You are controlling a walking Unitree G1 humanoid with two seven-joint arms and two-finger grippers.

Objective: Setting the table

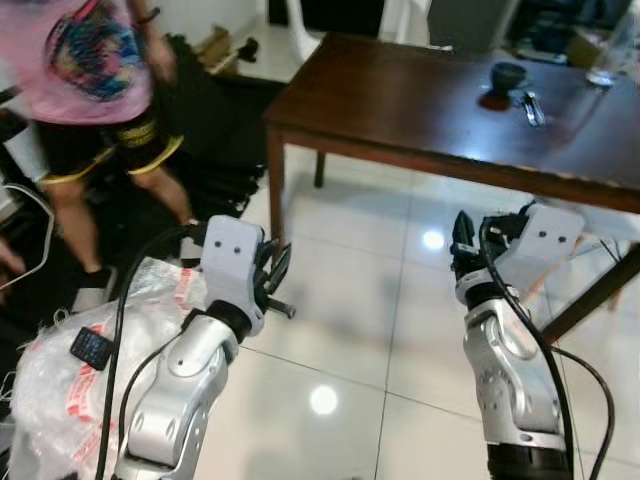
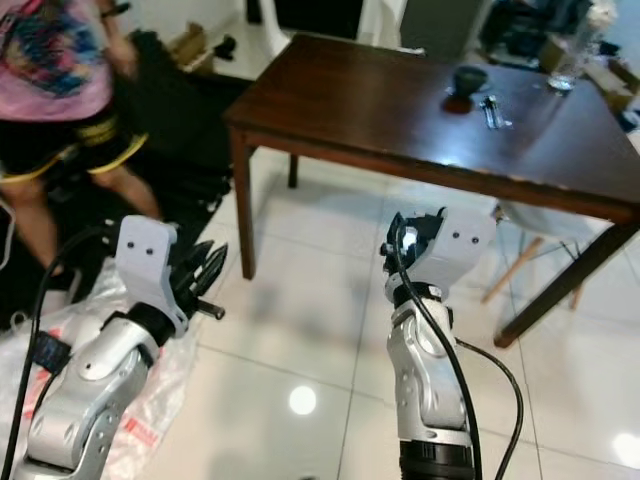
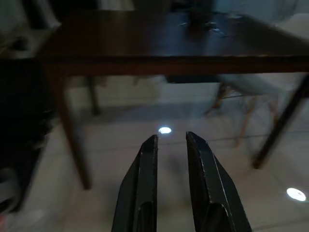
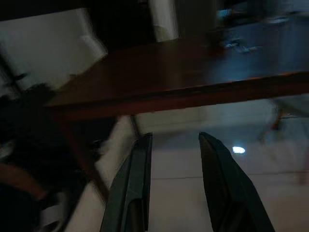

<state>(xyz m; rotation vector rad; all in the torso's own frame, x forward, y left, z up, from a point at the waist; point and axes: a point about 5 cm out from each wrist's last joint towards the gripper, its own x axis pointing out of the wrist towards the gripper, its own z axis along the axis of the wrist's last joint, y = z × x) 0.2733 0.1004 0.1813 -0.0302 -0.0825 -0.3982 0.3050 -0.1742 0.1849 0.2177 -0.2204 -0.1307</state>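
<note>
Standing on the dark wooden surface (image 1: pixel 400 90): a small dark bowl (image 1: pixel 508 75), contents unclear, cutlery (image 1: pixel 533 106) beside; a clear glass (image 1: pixel 610 52); both grippers' jaws slightly parted, empty.

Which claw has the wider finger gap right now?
The right claw: its wrist view shows a clearly wider gap between its two black fingers. The left claw is open too, but narrower. Both hold nothing, short of the table.
</note>
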